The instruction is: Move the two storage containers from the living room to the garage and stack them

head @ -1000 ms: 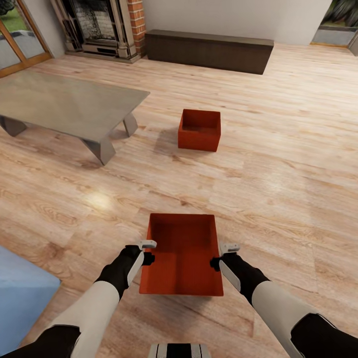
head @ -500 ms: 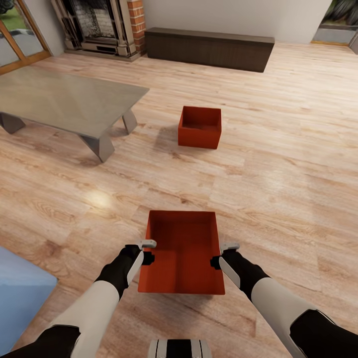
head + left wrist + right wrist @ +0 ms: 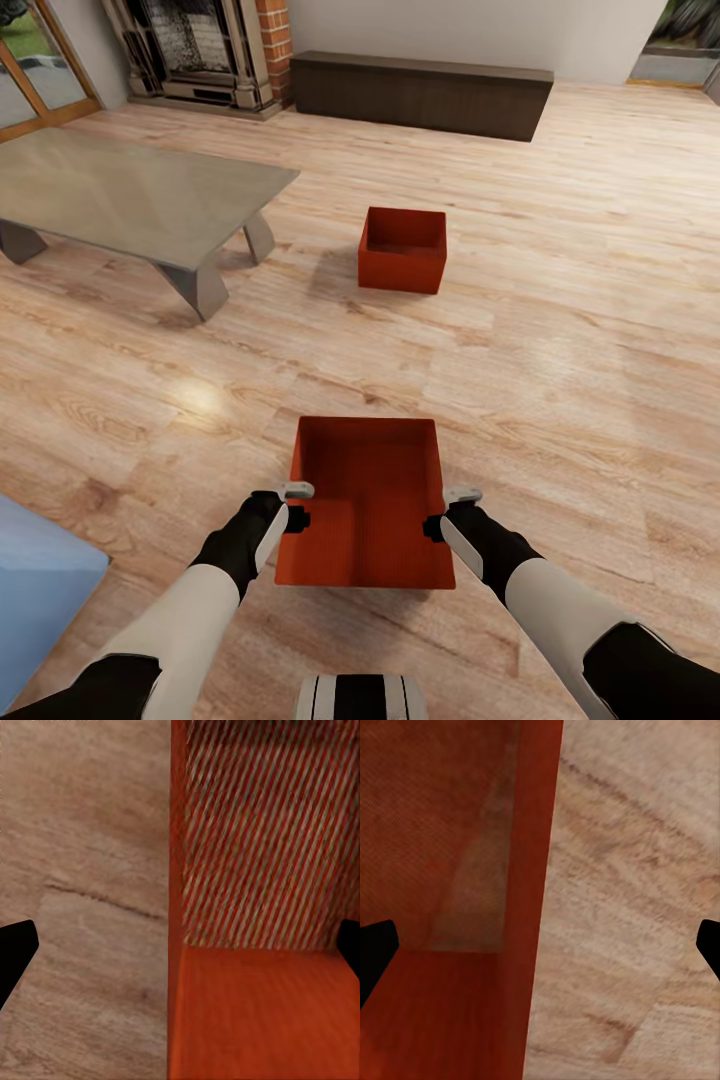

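Light wood-plank living room floor [image 3: 560, 330] runs ahead of me to a brick fireplace [image 3: 275, 40] and long dark-brown low cabinet [image 3: 420, 92]. I have the near red-orange lidless rectangular box [image 3: 366, 505] between both arms: left gripper [image 3: 297, 507] and right gripper [image 3: 440, 512] each straddle a side wall, jaws spread wide, one finger inside. The second red-orange box [image 3: 402, 250] sits beyond, near the low grey table [image 3: 130, 205]

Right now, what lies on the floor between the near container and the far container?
In the head view, bare wood-plank floor separates the near container from the far container; no object lies there.
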Tool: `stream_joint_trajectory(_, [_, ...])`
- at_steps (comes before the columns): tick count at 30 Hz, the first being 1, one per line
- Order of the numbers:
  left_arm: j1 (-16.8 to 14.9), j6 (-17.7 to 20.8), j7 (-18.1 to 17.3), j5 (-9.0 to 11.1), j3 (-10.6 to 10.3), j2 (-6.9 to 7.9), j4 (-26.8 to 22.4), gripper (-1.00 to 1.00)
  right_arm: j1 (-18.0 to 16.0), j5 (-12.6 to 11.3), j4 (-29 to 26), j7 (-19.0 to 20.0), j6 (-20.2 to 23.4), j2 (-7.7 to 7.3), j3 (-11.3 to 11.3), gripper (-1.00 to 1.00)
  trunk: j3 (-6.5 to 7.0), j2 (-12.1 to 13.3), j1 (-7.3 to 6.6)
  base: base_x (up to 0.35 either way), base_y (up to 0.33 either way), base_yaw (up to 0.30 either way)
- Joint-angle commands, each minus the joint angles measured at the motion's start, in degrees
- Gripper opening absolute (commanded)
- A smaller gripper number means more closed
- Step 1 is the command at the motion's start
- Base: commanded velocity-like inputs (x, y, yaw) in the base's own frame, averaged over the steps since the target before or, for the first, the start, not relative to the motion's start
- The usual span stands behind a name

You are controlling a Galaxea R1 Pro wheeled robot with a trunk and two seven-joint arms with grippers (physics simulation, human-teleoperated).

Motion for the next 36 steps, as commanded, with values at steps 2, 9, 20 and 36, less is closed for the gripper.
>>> stream_joint_trajectory(2, [0.0, 0.3, 0.3, 0.1, 0.0, -0.01, -0.3, 1.00, 0.0, -0.6, -0.1, -0.5, 0.2, -0.07, 0.5, 1.00, -0.04, 0.0, 0.00, 0.000, 0.000, 0.000])
stream_joint_trajectory(9, [0.0, 0.3, 0.3, 0.1, -0.1, -0.01, -2.4, 1.00, 0.0, -0.9, -0.1, -0.5, -0.2, -0.07, 0.4, 1.00, -0.04, 0.0, 0.00, 0.000, 0.000, 0.000])
stream_joint_trajectory(20, [0.0, 0.3, 0.3, -0.1, -0.3, -0.01, -2.9, 1.00, 0.0, -5.9, -0.2, -0.6, -1.8, -0.58, 0.4, 1.00, -0.04, 0.0, 0.00, 0.000, 0.000, 0.000])
stream_joint_trajectory(36, [0.0, 0.4, 0.3, -0.1, -0.3, -0.01, -2.9, 1.00, 0.0, -6.0, -0.2, -0.6, -2.6, -0.66, 0.4, 1.00, -1.66, -3.6, 1.97, 0.000, 0.000, 0.000])
